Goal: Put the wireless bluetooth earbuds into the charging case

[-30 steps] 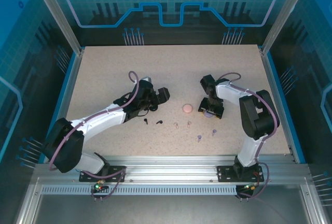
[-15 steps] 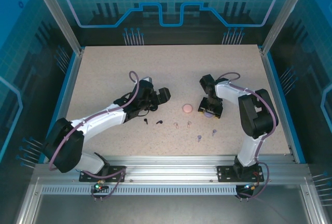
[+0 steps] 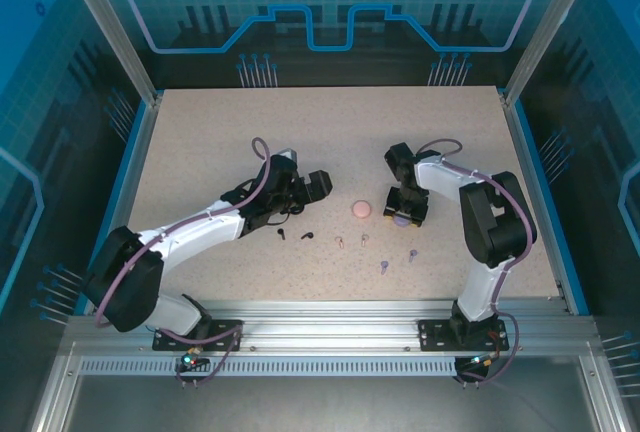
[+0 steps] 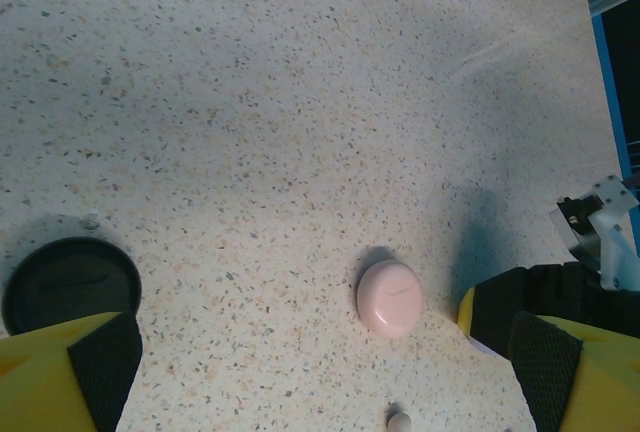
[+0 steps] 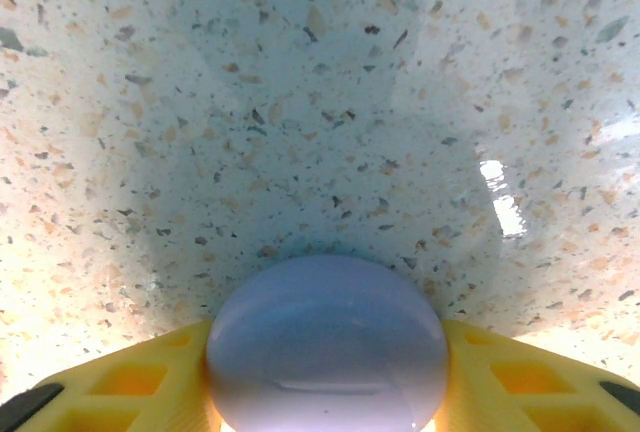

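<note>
Hardly anything is changed from a second back. The left tool [image 3: 311, 185] is nudged a hair toward the pink case [image 4: 389, 298], and the right tool [image 3: 405, 214] is kept parked on the purple case [image 5: 327, 347].

The left tool is held wide apart with nothing in it. On the right tool, the yellow fingers [image 5: 130, 377] are pressed against both sides of the purple case, so it's clamped on that.

Headcount:
- **Buds:** six are counted, laid out in a loose row on the worktop [image 3: 200, 132] between the cases and the arm bases.
  - two black earbuds [image 3: 282, 235]
  - two pale pink earbuds [image 3: 341, 243]
  - two purple earbuds [image 3: 384, 266]
- **Cases:** three round ones are counted: purple, pink, and a black case [image 4: 70, 284] seen just beside the left tool's finger in the left wrist view.

All three lids look shut, so nothing is judged inserted yet.

The buds are reckoned to be tiny, featherlight, hard and smooth. They could easily be flicked away or squirted out if pinched off-centre. A gentle pinch across the stem or the bulb, square on, is probably what's wanted.

The cases look rigid and glossy with rounded sides, so slipping is to be expected. They're best held across the widest part, which is how the purple one is taken now. A lid would likely need to be popped open before any bud can be dropped in.
</note>
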You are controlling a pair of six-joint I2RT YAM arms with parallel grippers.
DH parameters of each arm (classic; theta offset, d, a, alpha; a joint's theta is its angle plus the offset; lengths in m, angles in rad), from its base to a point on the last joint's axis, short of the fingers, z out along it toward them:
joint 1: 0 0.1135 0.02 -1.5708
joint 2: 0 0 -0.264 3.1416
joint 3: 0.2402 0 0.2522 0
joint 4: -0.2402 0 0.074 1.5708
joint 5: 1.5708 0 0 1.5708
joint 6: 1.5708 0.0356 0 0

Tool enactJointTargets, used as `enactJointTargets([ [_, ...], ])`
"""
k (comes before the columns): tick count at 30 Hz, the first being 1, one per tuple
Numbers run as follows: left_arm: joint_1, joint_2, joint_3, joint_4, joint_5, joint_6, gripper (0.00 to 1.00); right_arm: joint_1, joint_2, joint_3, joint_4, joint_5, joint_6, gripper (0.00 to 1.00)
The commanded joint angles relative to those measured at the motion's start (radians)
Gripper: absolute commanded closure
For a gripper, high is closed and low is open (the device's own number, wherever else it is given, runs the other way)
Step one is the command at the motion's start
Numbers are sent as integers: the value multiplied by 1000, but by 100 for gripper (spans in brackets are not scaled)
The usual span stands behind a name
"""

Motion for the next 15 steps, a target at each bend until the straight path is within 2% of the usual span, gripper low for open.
enactJointTargets([
  [1,-8,-10,8,64,31,2,1,4,-25,-21,39,6,-9,51],
  [5,-10,-36,-2,83,33,11,1,4,-71,-39,46,-2,-7,50],
  [11,-10,-47,-91,284,59,24,1,2,-137,-33,49,-21,7,51],
  [15,-13,6,-76,335,97,57,1,-4,-169,-3,50,-47,25,51],
])
